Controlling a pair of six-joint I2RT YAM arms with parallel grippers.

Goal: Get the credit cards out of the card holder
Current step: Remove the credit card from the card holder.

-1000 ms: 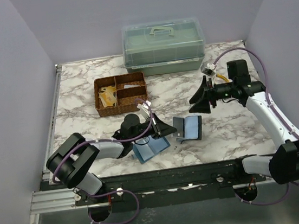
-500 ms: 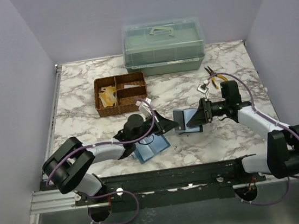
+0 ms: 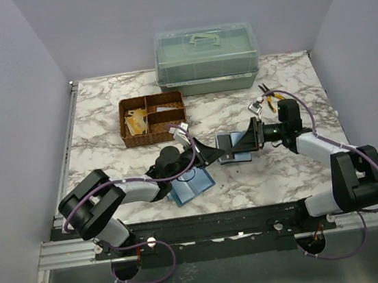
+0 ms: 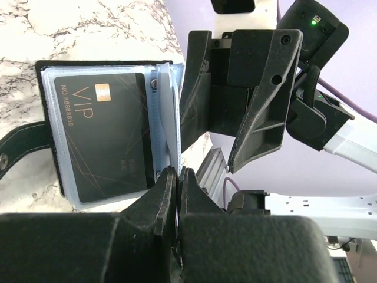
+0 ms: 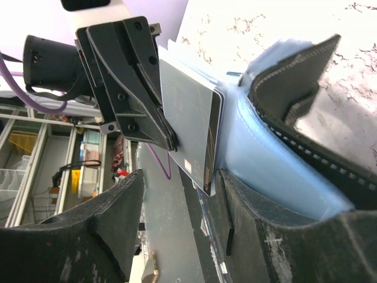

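While pinching floppy card holder (image 5: 294, 82) by sleeve edge in clenched left end effector (image 4: 178, 174), presents stiff, light, slippery card (image 5: 188, 118) between jaws of released right end effector (image 5: 179, 177); probably best gripped firmly at exposed corner.

Mid-desk is jammed: left claw (image 3: 218, 153) and right claw (image 3: 247, 138) meet nose to nose at the open card holder (image 3: 237, 153), with no gap to slip between. Blue folder (image 3: 189, 186) lies just near side of the left arm. Wicker tray (image 3: 154, 137) back-left, lidded plastic box (image 3: 206, 60) at rear, pliers (image 3: 270, 95) beside right wrist. Bare desk (image 3: 97, 125): left strip, front right.
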